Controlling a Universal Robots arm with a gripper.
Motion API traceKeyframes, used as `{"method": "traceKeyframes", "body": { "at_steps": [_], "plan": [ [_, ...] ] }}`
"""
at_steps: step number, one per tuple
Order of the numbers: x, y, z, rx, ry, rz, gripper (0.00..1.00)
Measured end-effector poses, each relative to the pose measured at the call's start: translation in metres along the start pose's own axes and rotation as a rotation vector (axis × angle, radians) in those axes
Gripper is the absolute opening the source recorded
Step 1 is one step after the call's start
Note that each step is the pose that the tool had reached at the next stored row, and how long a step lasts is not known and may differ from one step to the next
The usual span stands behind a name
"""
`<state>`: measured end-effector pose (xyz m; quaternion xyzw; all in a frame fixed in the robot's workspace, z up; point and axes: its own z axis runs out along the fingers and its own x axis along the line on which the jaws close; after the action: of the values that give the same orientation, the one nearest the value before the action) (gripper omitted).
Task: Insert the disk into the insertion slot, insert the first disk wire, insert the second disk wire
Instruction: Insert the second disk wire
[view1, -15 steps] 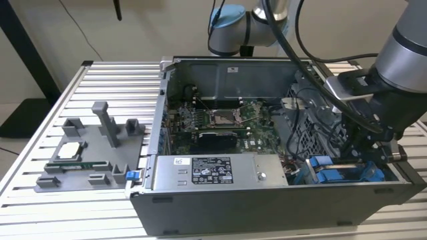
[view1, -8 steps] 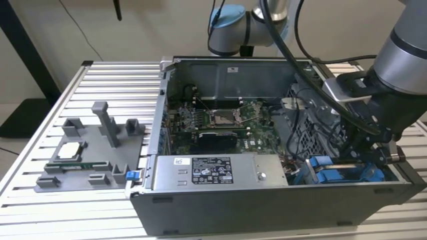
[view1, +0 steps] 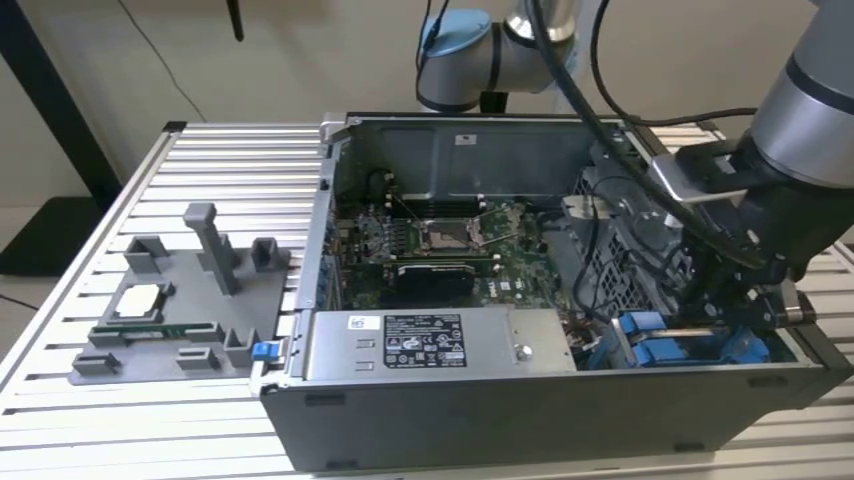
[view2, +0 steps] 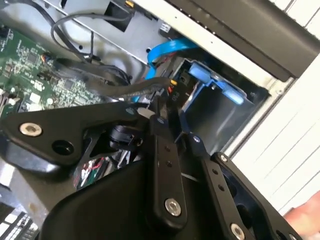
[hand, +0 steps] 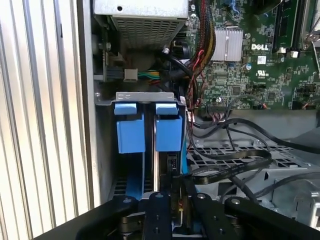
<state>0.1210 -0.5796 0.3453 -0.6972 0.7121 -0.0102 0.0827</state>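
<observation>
The pincer (hand: 179, 212) sits low at the slot (hand: 145, 102), its fingers together on what looks like a wire plug, judging by both wrist views. The disk (hand: 159, 170) stands edge-up in the slot between blue tabs. A tilted plug could jam or slip.

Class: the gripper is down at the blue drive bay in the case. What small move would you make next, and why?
Probably ease the gripper open, then a little up and away from the drive cage: its tips sit just short of the blue tabs, with black cables close beside.
</observation>
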Motion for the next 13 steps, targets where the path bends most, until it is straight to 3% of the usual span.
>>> {"method": "traceKeyframes", "body": {
  "at_steps": [13],
  "plan": [
    [-0.0058, -0.0073, -0.0554, -0.0012, 0.0002, 0.0, 1.0]
  ]
}}
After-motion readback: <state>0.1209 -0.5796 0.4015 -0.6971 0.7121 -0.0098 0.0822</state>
